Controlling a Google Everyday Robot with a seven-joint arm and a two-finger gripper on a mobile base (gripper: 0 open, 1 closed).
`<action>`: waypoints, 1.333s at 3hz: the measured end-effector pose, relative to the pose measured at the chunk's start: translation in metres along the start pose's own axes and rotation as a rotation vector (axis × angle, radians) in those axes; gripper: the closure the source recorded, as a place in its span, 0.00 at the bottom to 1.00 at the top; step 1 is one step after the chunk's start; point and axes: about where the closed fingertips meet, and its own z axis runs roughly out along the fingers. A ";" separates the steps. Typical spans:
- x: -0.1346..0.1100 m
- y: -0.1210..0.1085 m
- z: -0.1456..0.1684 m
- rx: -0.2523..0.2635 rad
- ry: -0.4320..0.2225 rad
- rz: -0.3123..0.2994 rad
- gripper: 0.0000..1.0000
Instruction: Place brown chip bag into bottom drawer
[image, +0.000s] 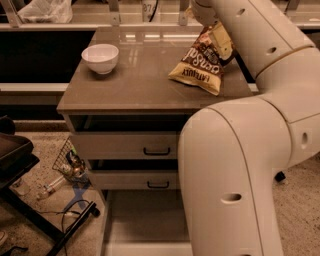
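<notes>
The brown chip bag (197, 65) stands tilted at the back right of the cabinet top (135, 87), with its lower edge at or just above the surface. My gripper (218, 39) is at the bag's upper right end, and a cream finger lies over the bag's top. It is not yet shut on the bag. The bottom drawer (142, 220) is pulled out below, its plain floor showing. My arm (235, 165) hides its right part.
A white bowl (100, 57) sits at the back left of the cabinet top. The two upper drawers (125, 146) with black handles stick out slightly. A wire basket (69, 162) with clutter and a black stand (20, 165) are on the floor at the left.
</notes>
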 end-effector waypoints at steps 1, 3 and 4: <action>-0.029 -0.007 0.040 -0.035 -0.060 -0.054 0.23; -0.049 -0.013 0.068 -0.055 -0.089 -0.095 0.77; -0.050 -0.015 0.073 -0.049 -0.089 -0.097 1.00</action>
